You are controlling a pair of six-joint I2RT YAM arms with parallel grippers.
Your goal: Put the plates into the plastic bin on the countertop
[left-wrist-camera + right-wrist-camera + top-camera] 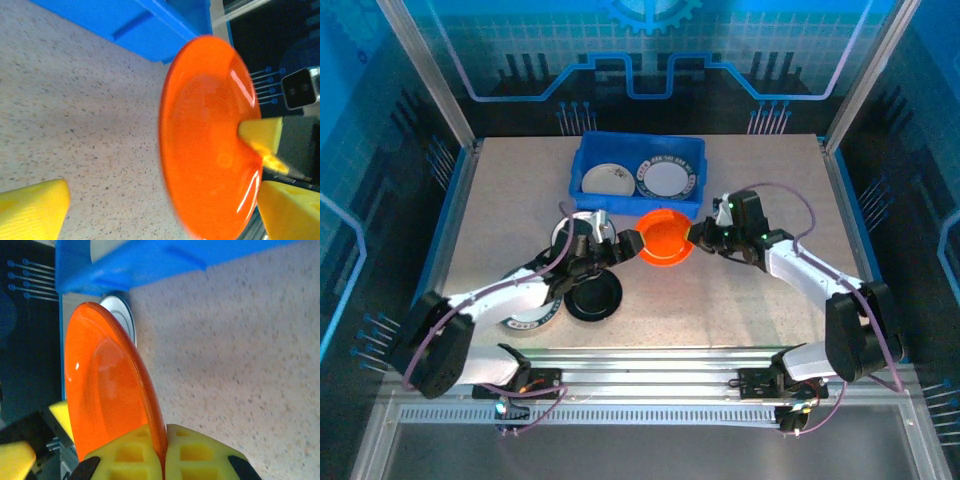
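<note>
Firmly pinched in right hand (696, 239): glossy round orange plate (663, 237); left hand (618, 245) spread.

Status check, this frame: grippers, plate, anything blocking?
Right gripper shut on rim of orange plate. Left gripper open at its opposite edge. Plastic bin just beyond, two plates inside; nothing between.

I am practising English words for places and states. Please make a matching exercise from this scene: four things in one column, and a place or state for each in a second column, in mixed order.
1 orange plate
2 black plate
3 plastic bin
4 left fingers

A holds two plates
B spread open
C gripped at its rim by the right fingers
D lying on the countertop

Pairs: 1-C, 2-D, 3-A, 4-B
</note>
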